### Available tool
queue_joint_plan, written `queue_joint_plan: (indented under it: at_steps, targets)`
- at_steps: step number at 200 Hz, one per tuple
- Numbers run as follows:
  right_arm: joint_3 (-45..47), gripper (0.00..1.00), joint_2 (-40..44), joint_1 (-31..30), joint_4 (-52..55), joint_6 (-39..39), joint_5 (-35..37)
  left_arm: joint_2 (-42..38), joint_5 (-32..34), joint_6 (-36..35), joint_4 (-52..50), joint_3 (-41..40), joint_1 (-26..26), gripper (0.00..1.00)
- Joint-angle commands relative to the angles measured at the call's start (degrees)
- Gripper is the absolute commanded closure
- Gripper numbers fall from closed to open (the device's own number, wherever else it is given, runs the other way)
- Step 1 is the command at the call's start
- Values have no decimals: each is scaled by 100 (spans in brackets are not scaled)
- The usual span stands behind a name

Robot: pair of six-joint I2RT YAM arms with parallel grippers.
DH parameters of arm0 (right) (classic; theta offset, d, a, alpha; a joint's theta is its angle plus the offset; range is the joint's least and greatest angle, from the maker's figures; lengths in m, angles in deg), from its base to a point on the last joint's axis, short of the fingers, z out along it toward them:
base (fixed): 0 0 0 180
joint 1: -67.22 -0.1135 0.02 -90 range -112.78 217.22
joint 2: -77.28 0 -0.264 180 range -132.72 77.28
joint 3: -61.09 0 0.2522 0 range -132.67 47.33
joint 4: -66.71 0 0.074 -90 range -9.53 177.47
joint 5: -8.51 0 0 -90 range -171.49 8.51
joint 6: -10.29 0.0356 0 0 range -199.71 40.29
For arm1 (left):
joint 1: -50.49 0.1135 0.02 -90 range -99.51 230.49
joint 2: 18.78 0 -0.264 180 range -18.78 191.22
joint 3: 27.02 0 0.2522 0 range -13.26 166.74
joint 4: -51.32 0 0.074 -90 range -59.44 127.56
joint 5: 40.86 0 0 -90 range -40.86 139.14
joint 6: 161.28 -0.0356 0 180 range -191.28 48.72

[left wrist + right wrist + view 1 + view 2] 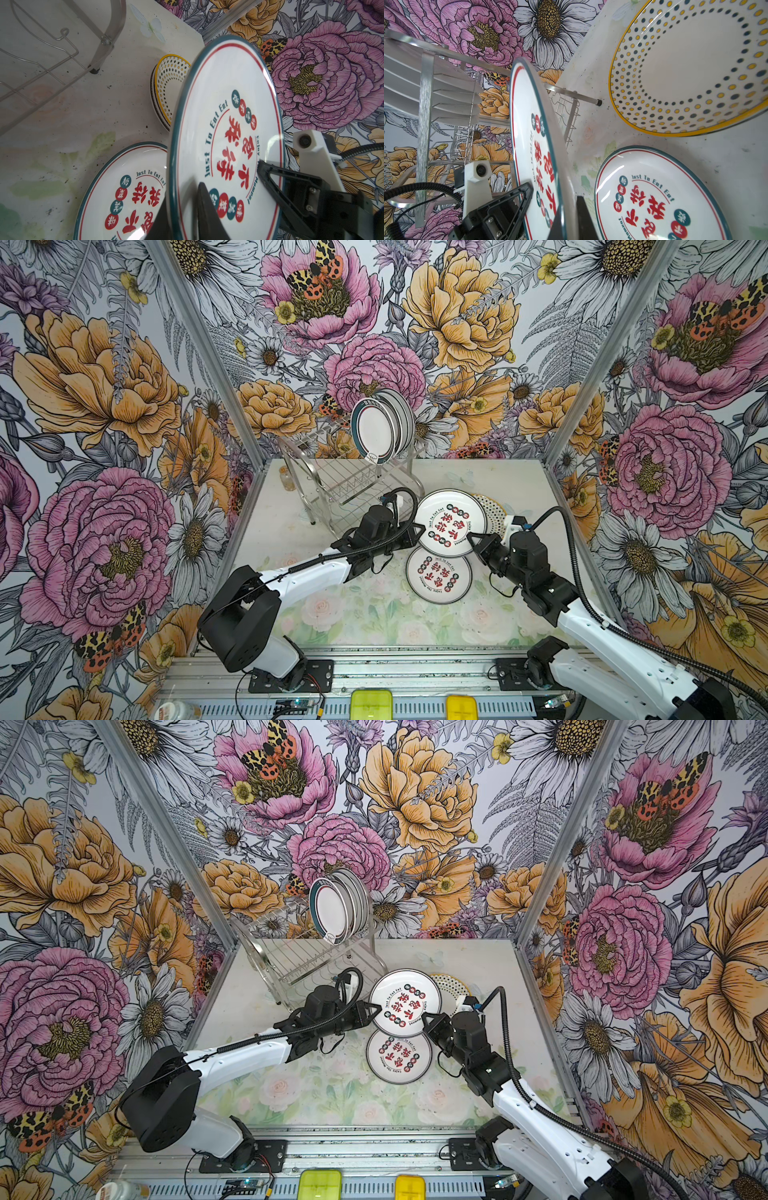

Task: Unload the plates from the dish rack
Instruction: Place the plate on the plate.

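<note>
A white plate with red Chinese characters (451,522) (405,1002) hangs tilted above the table, held by both arms. My left gripper (417,531) (182,193) is shut on its left rim, with one finger on the face and one behind. My right gripper (471,536) (568,205) is shut on the opposite rim. A matching plate (438,576) (654,197) lies flat just below. A yellow-rimmed dotted plate (492,510) (170,79) tops a small stack behind. The dish rack (353,485) (307,965) stands at the back with several plates (376,431) upright on its upper tier.
A small glass jar (286,477) stands beside the rack at the back left. Metal frame posts line both sides of the table. Two yellow boxes (371,703) (461,707) sit on the rail in front of the arm bases.
</note>
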Motion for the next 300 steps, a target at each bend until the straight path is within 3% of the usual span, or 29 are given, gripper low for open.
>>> queue_joint_plan:
  at_steps: [1,15,30,54,118,164,300]
  targets:
    - [3,100,-141,-107,-281,-323,-226,16,-327,-463,38,-79,-228,97]
    - [-5,100,-185,-99,-282,-348,-229,7,-249,-493,-121,-82,-239,100]
    - [-27,77,-269,-99,-273,-377,-234,-26,-160,-496,-224,-132,-244,100]
    - [-40,58,-376,-99,-206,-421,-146,-148,-38,-471,-373,-271,-254,100]
    - [-362,35,-418,-75,1041,-758,760,-623,192,-386,-1075,-539,-226,100]
    - [-725,29,-335,-34,2172,-1121,1750,-599,363,-329,-1737,-399,-225,100]
    - [-1810,25,-1053,-37,3164,-2269,3538,201,32,132,-2189,-43,-318,100]
